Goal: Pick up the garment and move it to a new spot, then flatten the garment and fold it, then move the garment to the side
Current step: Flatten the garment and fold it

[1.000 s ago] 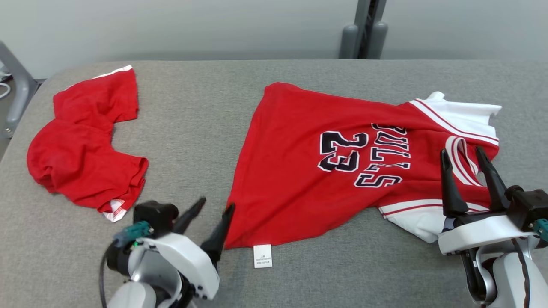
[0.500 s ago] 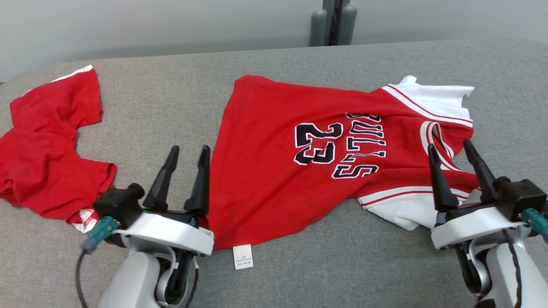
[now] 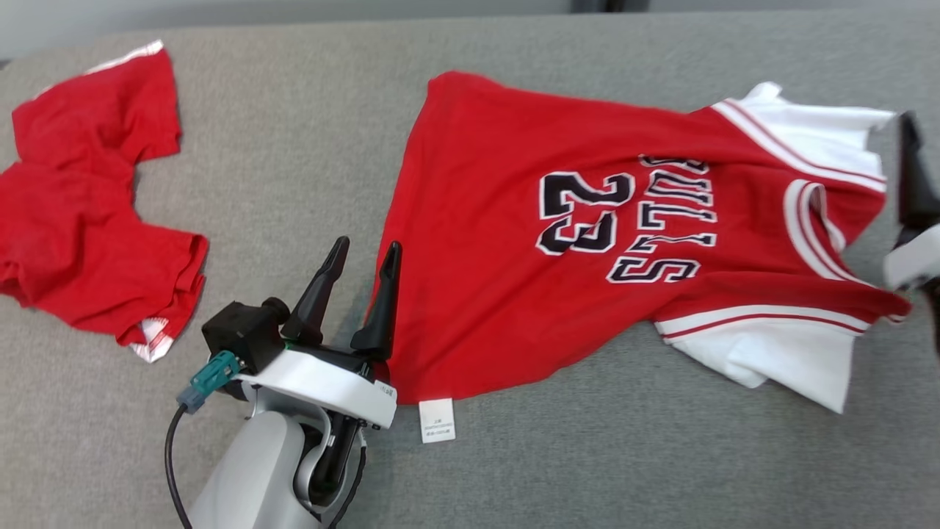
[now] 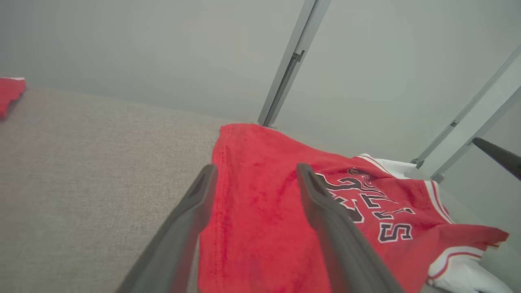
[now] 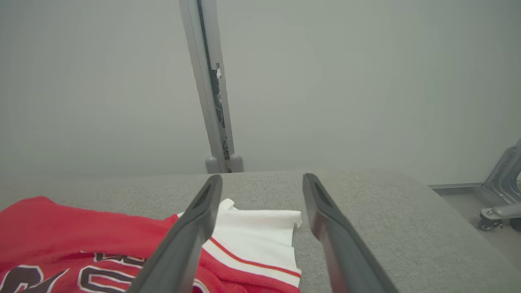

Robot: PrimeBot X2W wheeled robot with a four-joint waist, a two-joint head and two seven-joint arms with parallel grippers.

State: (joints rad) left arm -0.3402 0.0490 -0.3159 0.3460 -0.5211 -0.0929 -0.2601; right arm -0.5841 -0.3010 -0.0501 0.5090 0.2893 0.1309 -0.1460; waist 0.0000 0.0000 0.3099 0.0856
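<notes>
There are two garments on the grey worktop (image 3: 294, 147). The first is a red jersey (image 3: 485, 220) with two white sleeves, the number 23 and dark letters on it. It lies spread but wrinkled over the middle and right part of the worktop, with its hem toward the left and its collar toward the right. One small white label (image 3: 436, 420) sticks out from its near corner. The second is a plain red garment (image 3: 81, 220), crumpled at the left side, well apart from the jersey.

There are two pincers, and both are spread and carry nothing. The left pincer (image 3: 369, 244) stands at the hem of the jersey, one finger over the bare worktop and the other over the red cloth; whether it touches the cloth I cannot tell. Its white wrist hides a small part of the near corner of the jersey. The right pincer (image 5: 262, 177) hangs just beyond the right end of the jersey.

Behind the worktop is a grey wall with two upright posts (image 5: 211, 101).
</notes>
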